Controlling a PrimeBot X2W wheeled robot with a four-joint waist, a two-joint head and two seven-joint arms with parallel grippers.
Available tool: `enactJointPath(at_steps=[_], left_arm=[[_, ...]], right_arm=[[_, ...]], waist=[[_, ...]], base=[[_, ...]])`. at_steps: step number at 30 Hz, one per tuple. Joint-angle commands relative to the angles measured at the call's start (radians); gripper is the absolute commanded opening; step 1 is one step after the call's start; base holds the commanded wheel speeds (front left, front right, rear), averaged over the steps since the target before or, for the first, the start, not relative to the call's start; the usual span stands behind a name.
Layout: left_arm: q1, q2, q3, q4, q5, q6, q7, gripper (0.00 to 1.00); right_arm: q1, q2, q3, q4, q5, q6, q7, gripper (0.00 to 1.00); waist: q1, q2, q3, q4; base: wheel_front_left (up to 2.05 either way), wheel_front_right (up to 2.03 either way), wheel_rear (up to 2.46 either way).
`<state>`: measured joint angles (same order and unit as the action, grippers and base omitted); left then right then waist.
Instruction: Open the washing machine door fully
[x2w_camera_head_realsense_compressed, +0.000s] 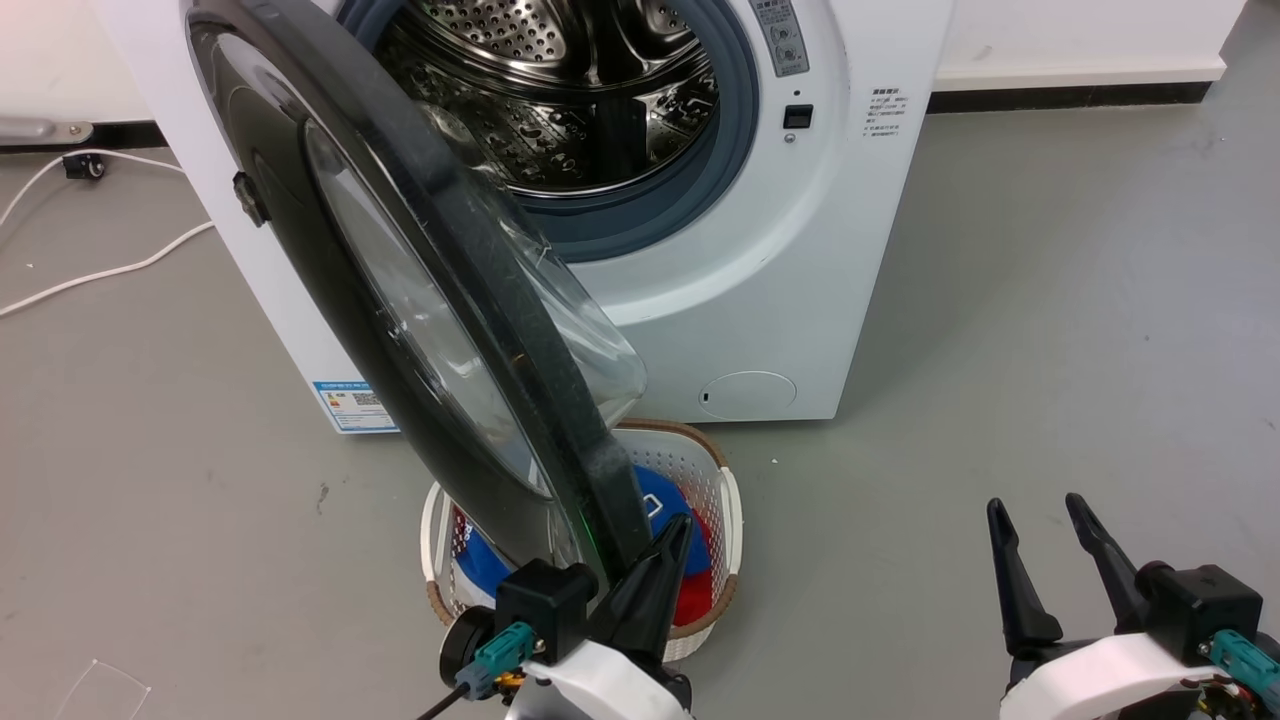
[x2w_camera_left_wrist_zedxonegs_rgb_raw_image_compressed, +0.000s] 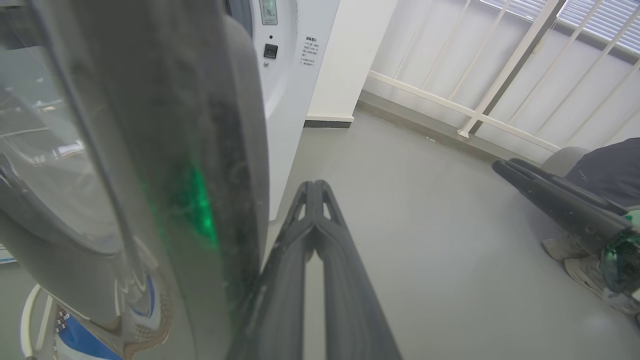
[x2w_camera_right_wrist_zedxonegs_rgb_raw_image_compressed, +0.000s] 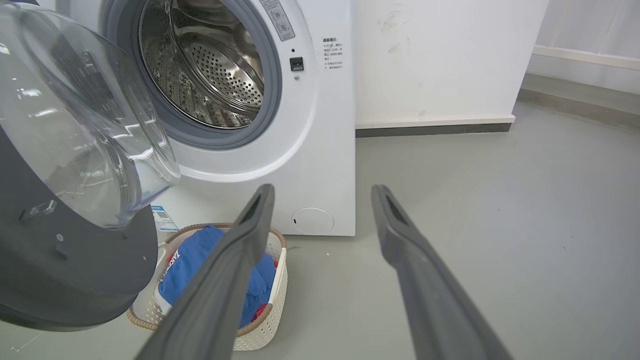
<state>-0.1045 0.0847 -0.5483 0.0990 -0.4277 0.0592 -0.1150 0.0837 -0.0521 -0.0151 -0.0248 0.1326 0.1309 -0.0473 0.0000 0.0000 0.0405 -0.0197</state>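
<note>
Our left gripper (x2w_camera_head_realsense_compressed: 678, 530), fingers together, leans on the washing machine door (x2w_camera_head_realsense_compressed: 400, 330) to push it; right gripper (x2w_camera_head_realsense_compressed: 1037, 503) idles, spread.

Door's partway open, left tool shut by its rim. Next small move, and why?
Probably nudge the shut left tool leftward against the washing machine door, swinging it wider. The tool lies beside the rim's drum-facing side, and the door stands at a slant to the head view, well short of fully open.
</note>
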Motion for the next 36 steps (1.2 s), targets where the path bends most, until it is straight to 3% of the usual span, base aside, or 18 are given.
enactJointPath(at_steps=[1,15,28,36], left_arm=[[0.011,0.011,0.013,0.001,-0.008,0.008,-0.006,0.0],[0.082,0.065,0.025,-0.093,0.012,0.054,-0.022,0.0],[0.187,0.086,-0.011,-0.228,0.027,0.099,-0.004,0.0],[0.168,0.11,-0.018,-0.207,0.034,0.076,-0.011,0.0]], right_arm=[[-0.01,0.003,0.002,0.005,0.002,0.0,-0.005,1.0],[-0.011,0.003,-0.013,0.033,0.005,0.0,-0.014,1.0],[-0.01,0.003,-0.034,0.021,-0.009,0.0,0.002,1.0],[-0.022,0.003,-0.047,0.013,-0.011,0.0,0.015,1.0]], waist=[[0.0,0.0,0.0,0.003],[0.0,0.0,-0.013,0.083],[0.0,0.0,-0.006,0.237],[0.0,0.0,-0.001,0.277]], base=[[0.0,0.0,0.0],[0.0,0.0,0.0],[0.0,0.0,0.0],[0.0,0.0,0.0]])
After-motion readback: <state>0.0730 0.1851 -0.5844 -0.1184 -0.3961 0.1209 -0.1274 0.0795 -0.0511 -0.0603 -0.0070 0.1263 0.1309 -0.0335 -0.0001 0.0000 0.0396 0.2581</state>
